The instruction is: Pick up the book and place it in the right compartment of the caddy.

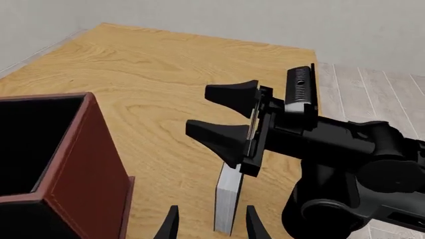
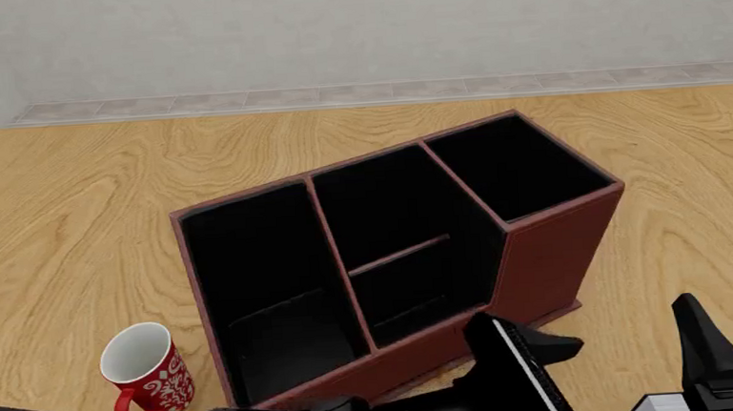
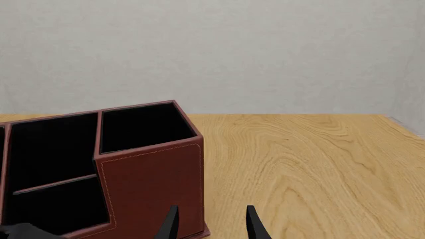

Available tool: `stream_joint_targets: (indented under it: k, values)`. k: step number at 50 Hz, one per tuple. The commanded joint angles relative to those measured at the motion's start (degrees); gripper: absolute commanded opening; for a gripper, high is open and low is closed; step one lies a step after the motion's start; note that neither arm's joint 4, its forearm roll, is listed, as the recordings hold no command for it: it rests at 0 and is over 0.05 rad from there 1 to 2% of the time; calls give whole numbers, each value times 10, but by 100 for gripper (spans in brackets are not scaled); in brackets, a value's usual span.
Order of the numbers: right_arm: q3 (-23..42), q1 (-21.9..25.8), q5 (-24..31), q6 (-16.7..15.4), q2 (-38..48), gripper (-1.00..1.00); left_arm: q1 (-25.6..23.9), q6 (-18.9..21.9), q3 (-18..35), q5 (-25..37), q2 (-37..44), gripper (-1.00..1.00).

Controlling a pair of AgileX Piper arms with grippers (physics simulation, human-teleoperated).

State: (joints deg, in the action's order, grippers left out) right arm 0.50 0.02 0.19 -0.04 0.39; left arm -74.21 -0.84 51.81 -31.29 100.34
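book: we see the book standing upright on the table, lower centre of the left wrist view, white page edges facing us; only a sliver shows at the bottom right edge of the front view
progress: we judge nothing placed yet; the book is not in the caddy and not lifted, so grasp, lift and drop-in all remain
target: right compartment, upper right of the caddy in the front view, black inside with nothing in it
left gripper: left gripper low, fingers spread wide either side of the book, no contact that we can make out
right gripper: right gripper centre of the left wrist view, hanging just above the book's top edge, jaws apart, holding nothing
arm pose: we see one arm low across the bottom left and centre of the front view, the other at the bottom right, near the caddy's right end
other: red mug lower left of the front view, apart from the caddy
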Motion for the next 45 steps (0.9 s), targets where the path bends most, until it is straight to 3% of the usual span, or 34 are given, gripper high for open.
stream_joint_targets:
  k: [1,45]
  values:
    - [0,0,0,0,0,100,-10,-9,32,13,28,100]
    - [0,0,0,0,0,100,-6,-16,111,27,128,100]
